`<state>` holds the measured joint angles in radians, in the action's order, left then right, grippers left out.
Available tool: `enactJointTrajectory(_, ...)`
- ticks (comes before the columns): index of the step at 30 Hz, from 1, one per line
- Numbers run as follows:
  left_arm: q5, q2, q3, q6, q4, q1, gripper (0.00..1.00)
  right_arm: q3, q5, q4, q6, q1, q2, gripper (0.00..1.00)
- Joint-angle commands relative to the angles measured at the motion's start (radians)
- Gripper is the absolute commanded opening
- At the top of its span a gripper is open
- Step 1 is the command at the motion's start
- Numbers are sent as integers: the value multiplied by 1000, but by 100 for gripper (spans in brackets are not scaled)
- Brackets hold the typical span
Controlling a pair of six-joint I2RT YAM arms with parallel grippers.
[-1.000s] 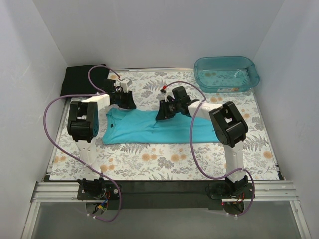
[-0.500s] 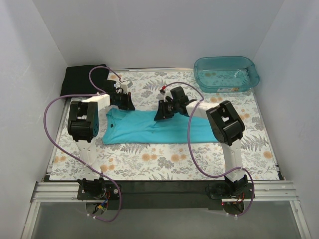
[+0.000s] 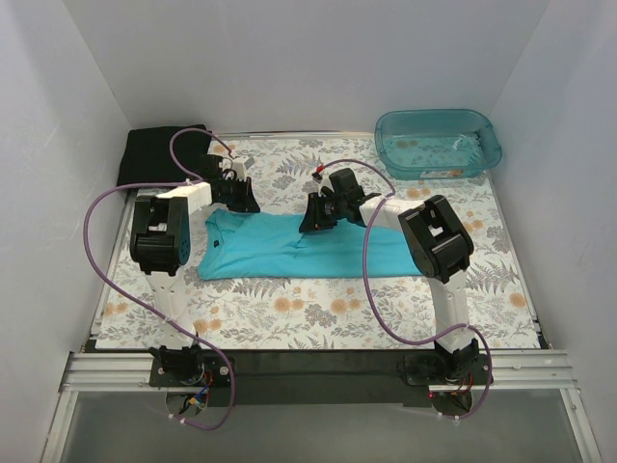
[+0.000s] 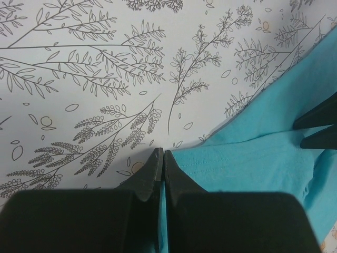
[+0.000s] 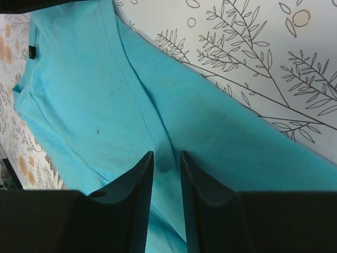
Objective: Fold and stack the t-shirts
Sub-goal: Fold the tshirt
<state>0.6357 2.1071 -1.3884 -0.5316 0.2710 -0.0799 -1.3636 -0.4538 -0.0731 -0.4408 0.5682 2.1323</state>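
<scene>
Two arms stand at the near edge of the worktop [image 3: 318, 313] and reach away over it. Just past them, in the middle, the turquoise shirt [image 3: 289, 253] lies flat as a long band.

Both hands are down at the far edge of that band. The left fingers [image 4: 157, 163] are pressed tight together some way right of the far left corner. A thin bit of teal shows between them, so I think they pinch the cloth edge. The right fingers [image 5: 147, 168] sit further right, with only a small gap. A little ridge of cloth runs up into that gap, so they seem to nip it.

What could go wrong? The left fingers hold only the very edge, so the cloth could slip out when it is lifted. The right fingers may have only the top layer, and then the layers could come apart. If one arm moves faster than the other, the fold could turn out crooked.

Its long side runs left to right. The wider end points left. I think that is the shoulder end, but I cannot be sure.

Far back on the left lies the black shirt [image 3: 159, 154], well apart. Far back on the right sits a see-through tub [image 3: 386, 145].
</scene>
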Motion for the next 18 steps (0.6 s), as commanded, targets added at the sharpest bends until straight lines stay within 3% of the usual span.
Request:
enactJointTrajectory(1,7,-68,-1,-4,-29,9,0,9,18,12,-10,5,-35,29)
enactJointTrajectory(7,19,-68,5,-15,-41,11,0,17,9,12,-12,15,-34,24)
enactJointTrajectory(11,19,-78,9,-16,-46,12,0,6,20,12,7,15,-40,8)
enactJointTrajectory(14,21,-85,11,-18,-46,17,0,-5,29,13,22,15,-51,1)
enactJointTrajectory(18,25,-108,22,-24,-52,25,0,-8,35,13,50,15,-69,1)
